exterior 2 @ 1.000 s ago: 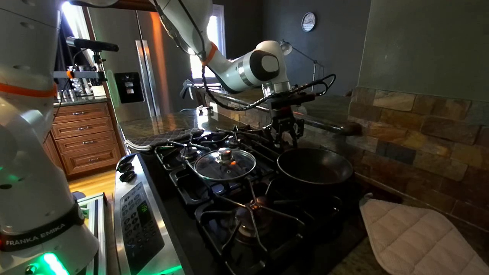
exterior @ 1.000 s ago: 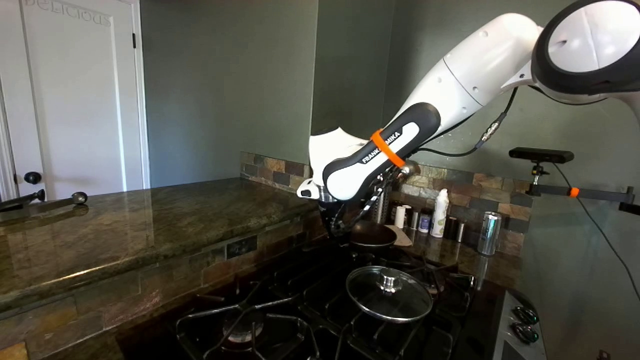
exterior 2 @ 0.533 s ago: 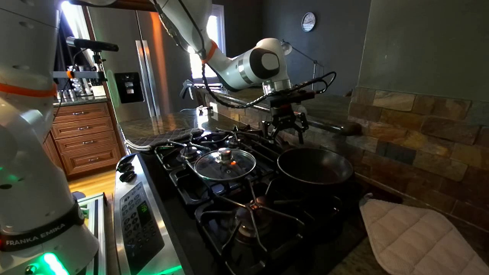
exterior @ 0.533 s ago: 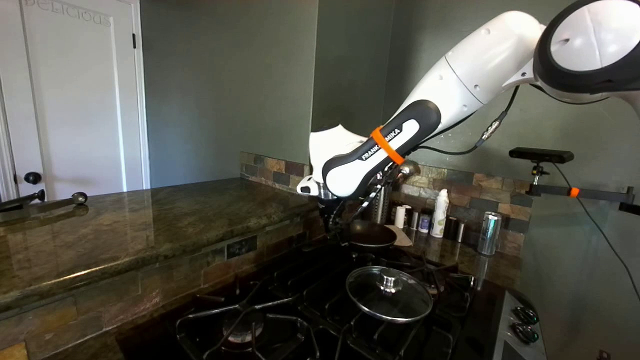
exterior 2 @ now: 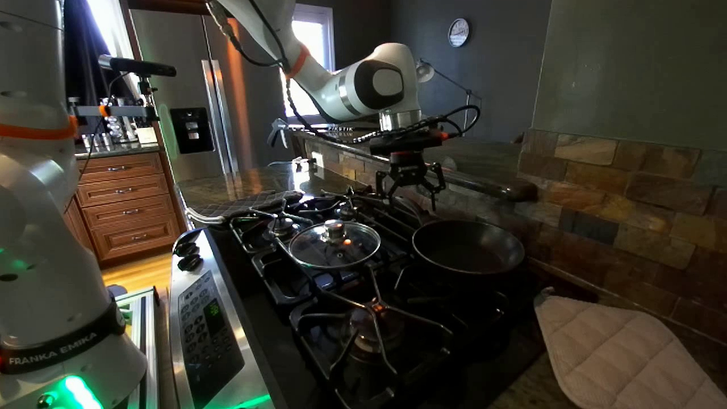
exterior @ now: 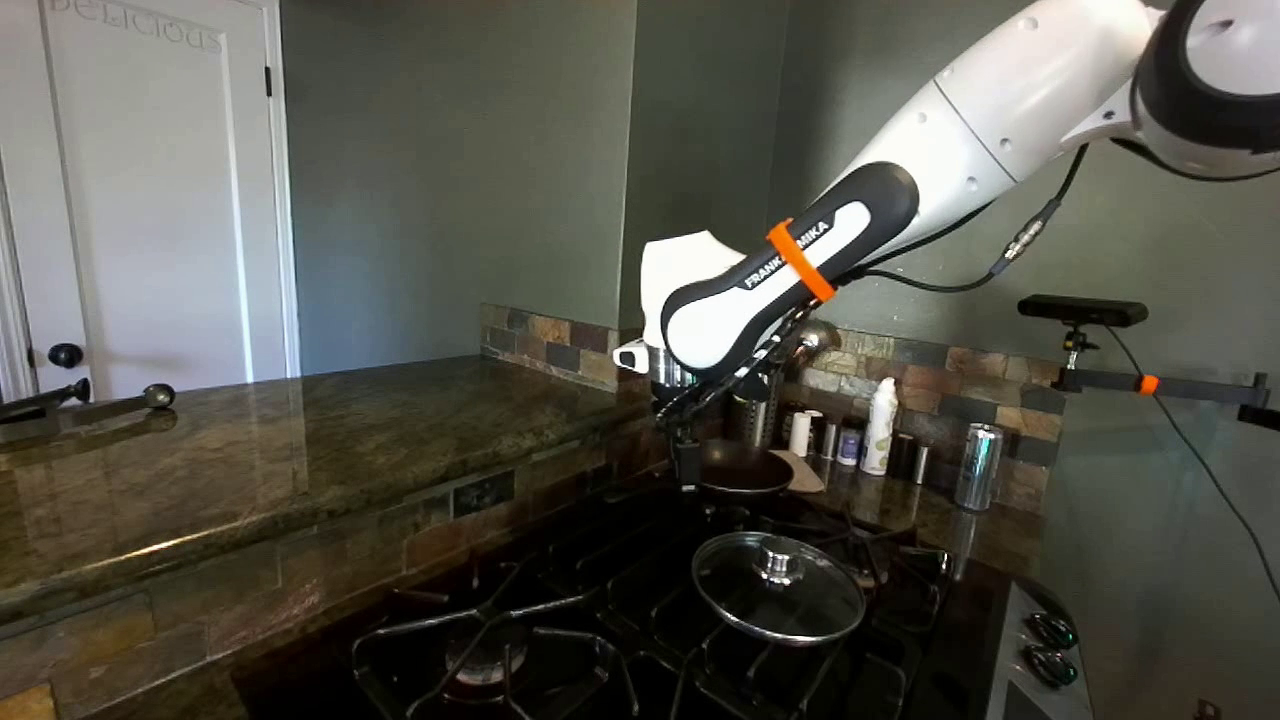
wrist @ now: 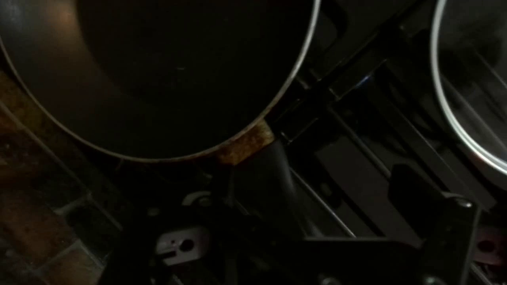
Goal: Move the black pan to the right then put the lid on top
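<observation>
Resting: one pan (exterior 2: 468,250), one lid (exterior 2: 334,247).

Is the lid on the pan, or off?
Off: in both exterior views the lid lies on the stove, apart from the black pan.

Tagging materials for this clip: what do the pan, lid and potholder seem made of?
Pan: probably metal with a dark nonstick coating; smooth inside, dull sheen, silvery rim.
Lid: most likely clear, glossy glass, since the stove shows through; its shiny rim looks metal.
Potholder: apparently matte quilted cloth, by its stitched lines; fibre unclear.
</observation>
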`<state>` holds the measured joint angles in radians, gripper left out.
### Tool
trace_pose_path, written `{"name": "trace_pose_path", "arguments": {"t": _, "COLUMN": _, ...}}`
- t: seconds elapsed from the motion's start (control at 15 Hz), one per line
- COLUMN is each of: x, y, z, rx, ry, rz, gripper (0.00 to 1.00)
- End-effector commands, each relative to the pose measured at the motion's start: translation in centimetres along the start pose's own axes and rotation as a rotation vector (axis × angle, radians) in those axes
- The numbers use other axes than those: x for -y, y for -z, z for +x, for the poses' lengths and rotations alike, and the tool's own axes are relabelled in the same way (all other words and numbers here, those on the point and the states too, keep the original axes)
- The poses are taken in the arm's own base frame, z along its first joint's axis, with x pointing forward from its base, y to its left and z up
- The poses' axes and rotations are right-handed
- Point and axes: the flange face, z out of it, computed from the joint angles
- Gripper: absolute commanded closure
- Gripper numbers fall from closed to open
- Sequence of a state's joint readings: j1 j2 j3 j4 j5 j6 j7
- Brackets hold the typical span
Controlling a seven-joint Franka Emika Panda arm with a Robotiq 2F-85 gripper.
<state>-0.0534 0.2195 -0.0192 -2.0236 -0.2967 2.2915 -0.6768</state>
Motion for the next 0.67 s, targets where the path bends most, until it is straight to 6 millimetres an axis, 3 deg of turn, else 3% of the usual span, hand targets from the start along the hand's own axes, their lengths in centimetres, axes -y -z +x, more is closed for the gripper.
{"name": "trace_pose_path", "arguments": {"t": 0.0, "x": 4.3, "y": 2.4, "z": -2.6, "rx": -0.051, "ry": -0.188, "rz": 0.038, "gripper": 0.0}}
{"name": "trace_pose_path", "arguments": {"t": 0.27, "x": 7.9, "y": 4.6, "z": -5.2, "rx": -0.136, "ry": -0.357, "rz": 0.061, "gripper": 0.0}}
{"name": "trace_pose_path", "arguments": {"t": 0.6, "x": 11.3, "y": 5.0, "z": -7.7, "rx": -0.145, "ry": -0.489, "rz": 0.136, "gripper": 0.0}}
